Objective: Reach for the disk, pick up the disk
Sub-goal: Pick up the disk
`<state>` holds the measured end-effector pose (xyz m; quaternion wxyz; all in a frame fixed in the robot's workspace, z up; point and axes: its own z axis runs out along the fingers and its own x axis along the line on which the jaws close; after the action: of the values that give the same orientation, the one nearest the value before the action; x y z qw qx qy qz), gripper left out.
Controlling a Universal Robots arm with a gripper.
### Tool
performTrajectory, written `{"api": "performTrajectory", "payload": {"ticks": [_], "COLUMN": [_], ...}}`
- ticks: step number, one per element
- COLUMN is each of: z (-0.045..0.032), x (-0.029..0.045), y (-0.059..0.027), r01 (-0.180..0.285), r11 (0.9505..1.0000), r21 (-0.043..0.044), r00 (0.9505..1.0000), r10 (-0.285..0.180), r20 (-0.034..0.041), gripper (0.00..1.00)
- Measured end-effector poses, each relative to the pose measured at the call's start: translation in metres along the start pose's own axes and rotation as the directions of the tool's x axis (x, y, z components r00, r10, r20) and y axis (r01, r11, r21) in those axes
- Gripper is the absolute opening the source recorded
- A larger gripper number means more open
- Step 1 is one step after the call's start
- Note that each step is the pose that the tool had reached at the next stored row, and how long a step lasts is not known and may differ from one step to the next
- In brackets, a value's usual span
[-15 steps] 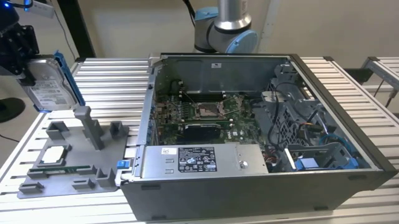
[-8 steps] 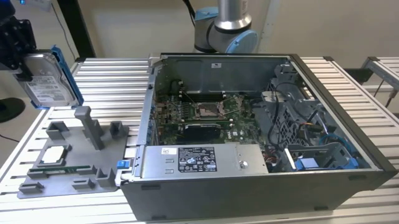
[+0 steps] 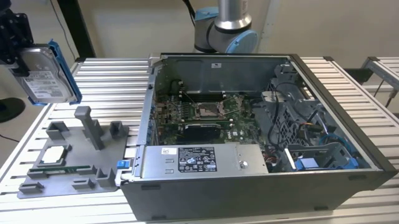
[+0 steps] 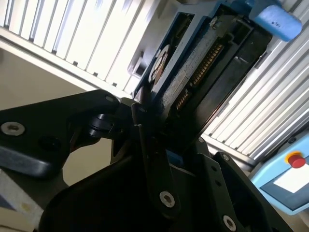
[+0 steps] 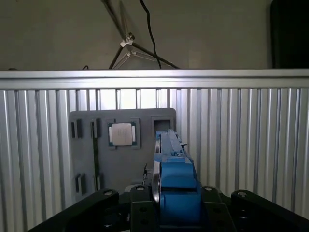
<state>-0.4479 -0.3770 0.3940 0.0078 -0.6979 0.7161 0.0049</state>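
Disk (image 3: 46, 77) hangs upright and tilted at the exterior view's left, clear above the slatted table (image 3: 112, 88). I find the gripper (image 3: 18, 58) clamped on its edge, poised high over the grey fixture tray (image 3: 68, 158).

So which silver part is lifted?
The blue-bracketed hard drive, held by the gripper; the chip lies in its tray, the power supply in the case.

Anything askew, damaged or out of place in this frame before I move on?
Nothing looks damaged or spilled. The disk is off the table, held tilted on edge by the gripper at the exterior view's left, clear of the grey fixture tray. The computer case lies open, cables inside.
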Motion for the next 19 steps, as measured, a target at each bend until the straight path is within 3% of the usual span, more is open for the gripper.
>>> {"api": "performTrajectory", "payload": {"ticks": [14, 19], "z": [-0.0220, -0.0383], "x": [-0.0004, -0.0007], "y": [-0.0001, -0.0001], "r01": [0.000, 0.000], "r11": [1.0000, 1.0000], "r21": [0.0000, 0.0000], "r00": [1.0000, 1.0000], "r10": [0.000, 0.000], "r20": [0.0000, 0.0000], "gripper": [0.00, 0.00]}}
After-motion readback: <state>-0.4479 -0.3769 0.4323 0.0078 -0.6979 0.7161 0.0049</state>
